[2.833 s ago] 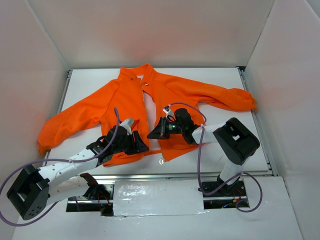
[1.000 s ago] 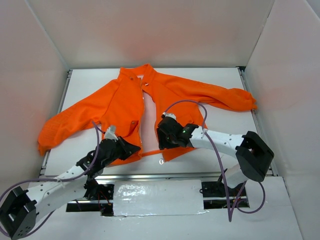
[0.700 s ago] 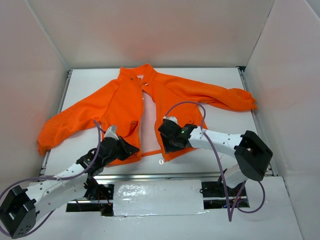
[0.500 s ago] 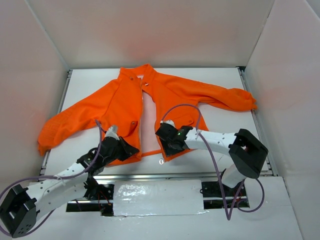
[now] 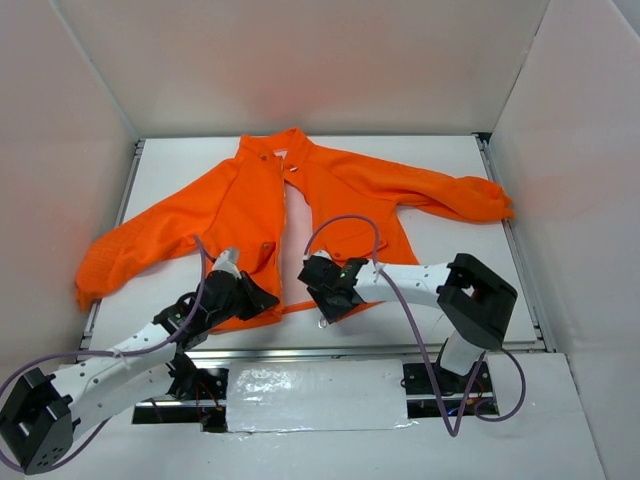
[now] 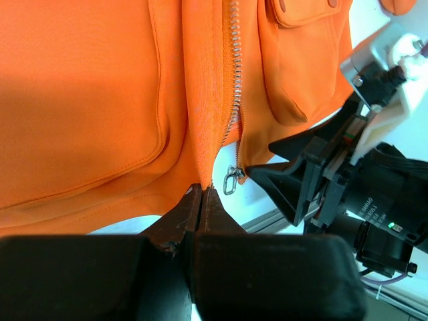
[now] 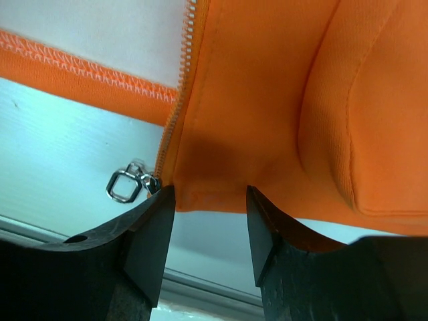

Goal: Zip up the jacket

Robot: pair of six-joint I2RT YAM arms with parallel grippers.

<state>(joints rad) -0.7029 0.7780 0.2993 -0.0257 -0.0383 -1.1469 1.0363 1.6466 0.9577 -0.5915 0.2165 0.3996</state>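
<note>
Top view: the orange jacket (image 5: 240,205) lies spread on the white table (image 5: 440,160), front open. The left gripper (image 5: 262,297) and right gripper (image 5: 322,300) are at its near hem.

Left wrist: fingers (image 6: 179,219) are pressed together, pinching the hem beside the zipper pull (image 6: 231,179).

Right wrist: fingers (image 7: 150,231) are apart, straddling the other hem corner.

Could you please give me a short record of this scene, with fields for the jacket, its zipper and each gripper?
jacket: orange, spread on the table, collar at the far side, front unzipped
zipper pull: at the bottom hem, on the corner of the panel at the right gripper
left gripper: shut, pinching the hem of the other panel beside the zipper's lower end
right gripper: open, jaws either side of its panel's bottom corner
table: white
task state: zipper not yet joined
</note>
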